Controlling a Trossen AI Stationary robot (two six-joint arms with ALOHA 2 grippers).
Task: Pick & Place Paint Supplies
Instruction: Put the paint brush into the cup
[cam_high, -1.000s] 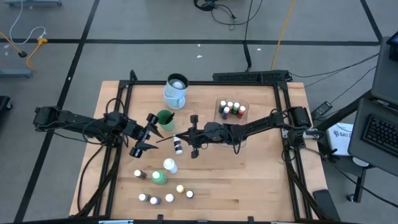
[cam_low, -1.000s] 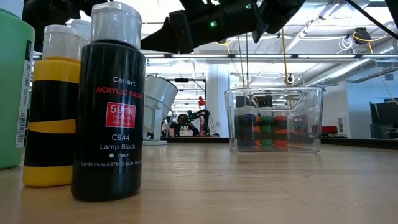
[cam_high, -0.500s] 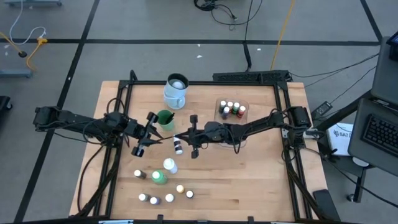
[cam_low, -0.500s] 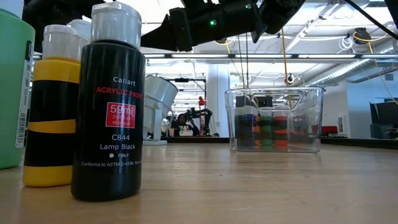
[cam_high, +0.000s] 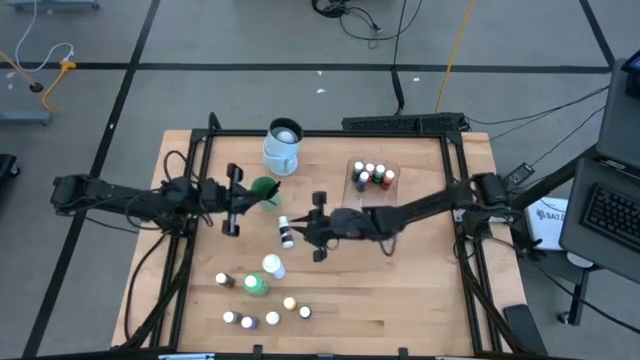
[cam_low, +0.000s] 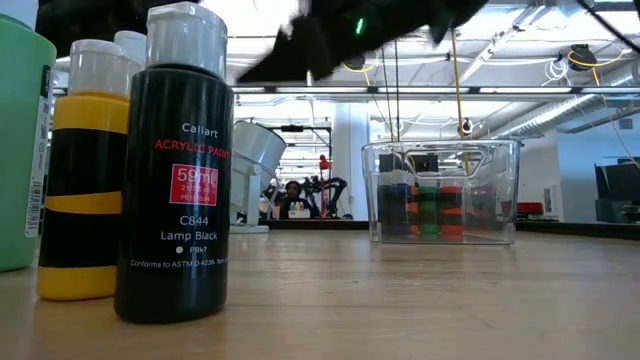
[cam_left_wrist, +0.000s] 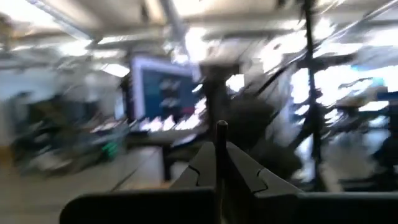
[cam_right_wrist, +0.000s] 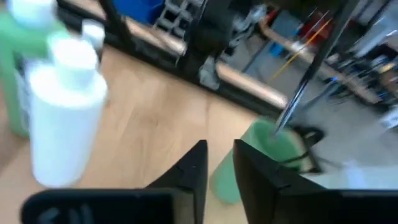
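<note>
- Nearest the table's (cam_high: 420, 280) front edge, loose paint bottles wait unsorted. Among them are a black bottle (cam_low: 175, 170), a yellow bottle (cam_low: 85, 180) and a handful of other tiny white-capped ones.
- Just behind them the larger green bottle (cam_high: 257, 286) stands touching or almost touching a white bottle (cam_high: 272, 265); neither is gripped.
- Farther in, one small bottle (cam_high: 287, 236) stands alone, just beside the right gripper (cam_right_wrist: 217, 155). Its jaws are a narrow gap apart with nothing between them; the bottle lies off to the side, outside the gap.
- Across from it, the left gripper (cam_left_wrist: 221, 146) is pinched tight on a thin dark brush (cam_left_wrist: 221, 130), whose handle sticks out past the fingertips. It sits just beside a green cup (cam_high: 266, 187).
- The right wrist view shows a thin dark rod slanting above that cup, probably the same brush, though I cannot tell for sure.
- At the far side, the clear tub (cam_high: 392, 172) holds several small bottles (cam_high: 370, 176), so part of the sorting looks done.
- Farthest back stands the mug (cam_high: 283, 145).
- By my judgement most bottles are left to move, and the brush has yet to be set down.
</note>
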